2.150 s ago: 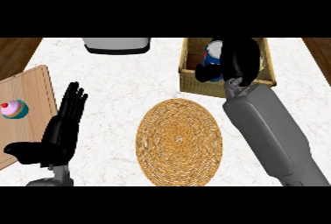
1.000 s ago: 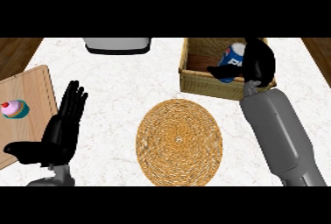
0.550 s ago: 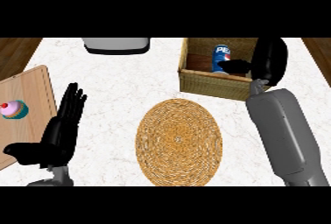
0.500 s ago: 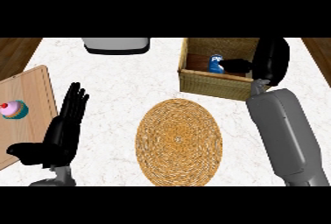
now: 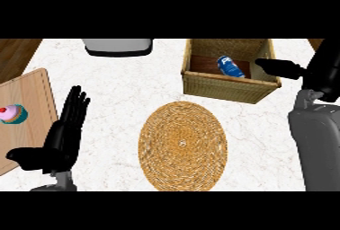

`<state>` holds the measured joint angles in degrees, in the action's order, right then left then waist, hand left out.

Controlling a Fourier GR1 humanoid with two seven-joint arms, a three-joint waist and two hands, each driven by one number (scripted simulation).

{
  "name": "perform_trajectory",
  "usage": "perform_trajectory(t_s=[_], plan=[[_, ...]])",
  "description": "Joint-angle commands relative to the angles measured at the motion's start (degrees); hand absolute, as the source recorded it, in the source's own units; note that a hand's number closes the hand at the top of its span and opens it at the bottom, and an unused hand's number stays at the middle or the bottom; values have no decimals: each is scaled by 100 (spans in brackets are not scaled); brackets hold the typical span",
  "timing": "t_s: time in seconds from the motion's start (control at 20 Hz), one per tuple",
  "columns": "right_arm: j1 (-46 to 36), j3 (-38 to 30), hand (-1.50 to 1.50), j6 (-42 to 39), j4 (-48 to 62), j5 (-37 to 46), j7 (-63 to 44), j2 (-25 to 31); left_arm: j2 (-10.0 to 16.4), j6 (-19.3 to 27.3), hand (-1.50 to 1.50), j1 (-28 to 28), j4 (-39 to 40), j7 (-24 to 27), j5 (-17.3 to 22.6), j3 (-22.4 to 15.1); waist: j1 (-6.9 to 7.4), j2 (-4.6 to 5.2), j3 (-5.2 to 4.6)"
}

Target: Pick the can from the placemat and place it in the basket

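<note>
White marbled counter (image 5: 119, 90) under everything, filling most of the view.

Grey right forearm (image 5: 317, 143) next. Rises along the right edge, from the bottom up to the wrist.

Round woven placemat (image 5: 182, 144) in the middle of the counter, taller than wide as seen here.

Wicker basket (image 5: 229, 87) near the top, right of centre. Sits just beyond the placemat's far edge, not touching it. Shows a dark wooden floor inside.

Wooden board (image 5: 30, 94) at the left edge, partly cut off.

Left hand (image 5: 63, 134) at lower left, beside the board. Rests with straight fingers pointing up the view and thumb out to the left. Holds nothing.

Grey rounded object (image 5: 118, 46) at the top edge, cut off; cannot tell what.

Right hand (image 5: 322, 67) at the right edge, beside the basket's right wall. Spread wide, thumb stretched left over the rim's corner. Grips nothing.

Blue can (image 5: 230, 66) inside the basket. Lies tilted on the floor, toward the right half, apart from the thumb.

Pink cupcake (image 5: 11, 113) on the board, at the view's left edge.
</note>
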<state>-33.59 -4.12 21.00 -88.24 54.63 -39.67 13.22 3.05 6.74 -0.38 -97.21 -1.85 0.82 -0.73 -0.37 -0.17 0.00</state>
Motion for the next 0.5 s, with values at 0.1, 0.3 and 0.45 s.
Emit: perform_trajectory(t_s=[0.1,0.3,0.45], plan=[[495,-463,-150,-544,-1560,-656,-322,297,121,-118,0,-68,-130,-182,186,176,-13,-9,-1],[1240,-899,-150,-1047,-2484,-1624,13,633,9,14,0,4,-2,-77,11,87,-52,-15,1],[1416,-1132,-150,-1131,-2591,-2066,277,675,-178,102,0,-44,207,187,-168,-97,2,6,0]])
